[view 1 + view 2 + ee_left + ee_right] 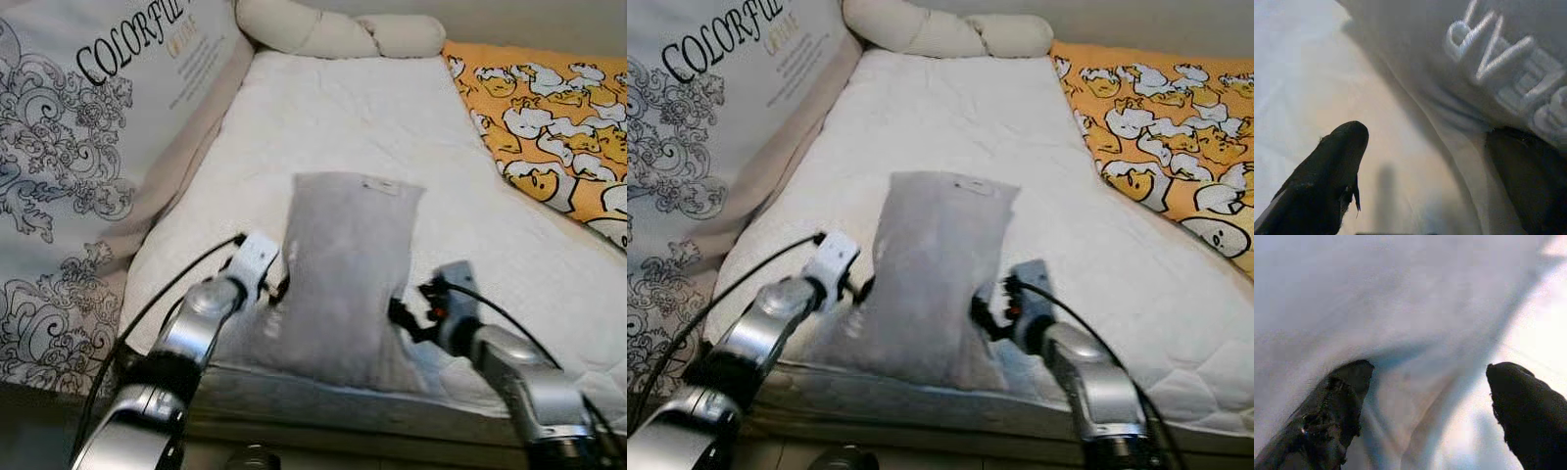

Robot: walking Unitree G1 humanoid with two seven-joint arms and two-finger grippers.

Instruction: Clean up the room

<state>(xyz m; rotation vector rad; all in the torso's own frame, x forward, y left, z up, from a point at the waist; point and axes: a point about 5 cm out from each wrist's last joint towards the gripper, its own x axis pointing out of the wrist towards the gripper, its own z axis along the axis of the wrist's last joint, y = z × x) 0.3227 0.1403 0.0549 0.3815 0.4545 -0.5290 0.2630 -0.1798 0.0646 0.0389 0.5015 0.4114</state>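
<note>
Both silver arms reach up from the lower edge of the head views toward the near edge of a bed, one on each side of a grey pillow (348, 274).

Left claw (279, 290) sits at the pillow's left side. Its wrist view shows the two black fingers (1334, 171) spread wide apart — one lies free over the white mattress cover, the other is tucked against or under the grey cloth, just below raised white embroidered letters. It is open and grips nothing.

Right claw (400, 315) meets the pillow's right side low down. Its fingers (1332, 406) are also parted wide, with grey fabric hanging across the gap between them; one finger lies under the fold of cloth, the other stands clear on the mattress side. Whether the cloth is pinched anywhere cannot be told, but the fingers are not closed.

That pillow is a soft, rectangular, plain grey cushion with a small label near its far edge. It lies lengthwise on the white quilted mattress (333, 117), its near end reaching the mattress edge between the two claws.

Each forearm is bent in from its own side, wrists turned inward toward the pillow, black cables looping off both.

Beyond lie a cream knotted bolster (333, 29) at the head of the bed, an orange cartoon-print blanket (558, 127) on the right, and a large patterned cushion (78, 147) printed "COLORFUL" on the left.
</note>
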